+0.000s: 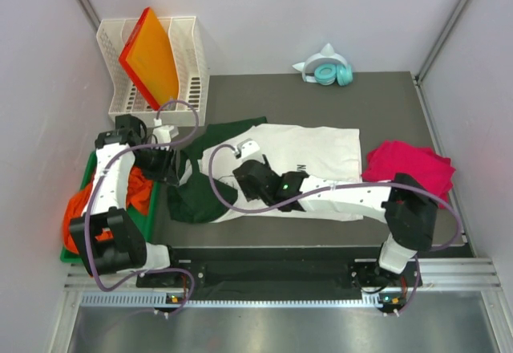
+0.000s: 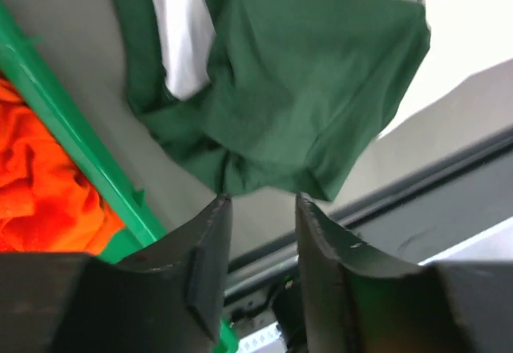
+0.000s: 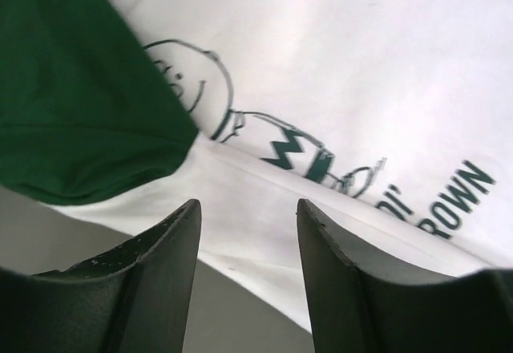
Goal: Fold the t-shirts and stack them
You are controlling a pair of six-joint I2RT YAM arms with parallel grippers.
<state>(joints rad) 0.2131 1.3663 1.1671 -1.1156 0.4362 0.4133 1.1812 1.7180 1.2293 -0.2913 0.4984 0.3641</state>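
White cotton with dark green sleeves: the white t-shirt [image 1: 321,148] lies spread, print side up, across the middle of the table [image 1: 385,100]. Its body looks fairly flat. The green sleeve [image 1: 196,196] at the left end is bunched and turned over on itself, so I judge that no clean fold has been made on this shirt yet.

The left gripper [image 1: 168,170] hangs just beside that sleeve. In its wrist view the fingers stand a little apart with nothing between them, and the sleeve's rumpled hem [image 2: 313,88] lies just beyond the tips. The right gripper [image 1: 244,180] is over the shirt's left half, near where green meets white. Its jaws are also parted and empty, with the cartoon print [image 3: 321,160] below them.

Further out, a magenta shirt [image 1: 409,168] sits in a low heap at the right edge of the table. From above I cannot tell whether it is loosely folded or only dropped there. An orange shirt [image 1: 76,208] is crumpled in the green bin [image 1: 152,208] at the left, under the left arm.

No stack is to be seen. By my reckoning the task is near its start: the sleeve wants straightening, this shirt wants folding, and the other two garments remain to be dealt with.
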